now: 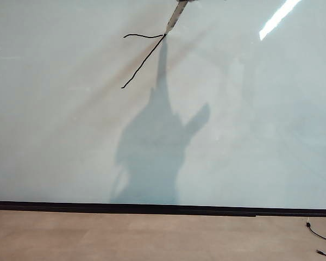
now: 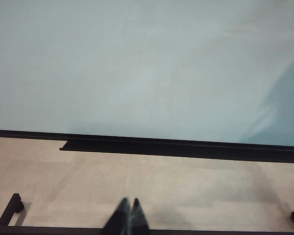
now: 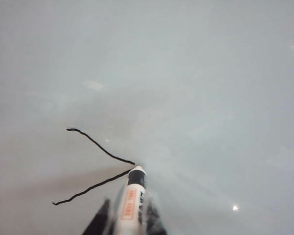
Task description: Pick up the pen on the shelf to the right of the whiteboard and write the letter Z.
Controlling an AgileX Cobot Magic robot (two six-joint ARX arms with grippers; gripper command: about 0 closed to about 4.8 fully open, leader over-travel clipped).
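— Jaws first: what was the right gripper (image 3: 129,215) doing?

— Clenched on the pen (image 3: 131,203), one black finger (image 3: 99,221) either side of the barrel. Its tip touched the whiteboard (image 1: 261,136) at top centre of the exterior view, right where two strokes of the letter Z (image 1: 143,57) met.

— And the left gripper (image 2: 128,220)?

— Pinched together on nothing, low at the bottom edge of its own view, over the tan floor (image 2: 186,186).

— Count?

— One pen, one board, two black strokes: a short top bar and a long diagonal. No bottom bar yet.

— Room?

— Plenty of bare board below and to both sides, down to the dark strip (image 1: 152,207) along its lower edge. Two cables (image 1: 320,236) lay in the lower right corner.
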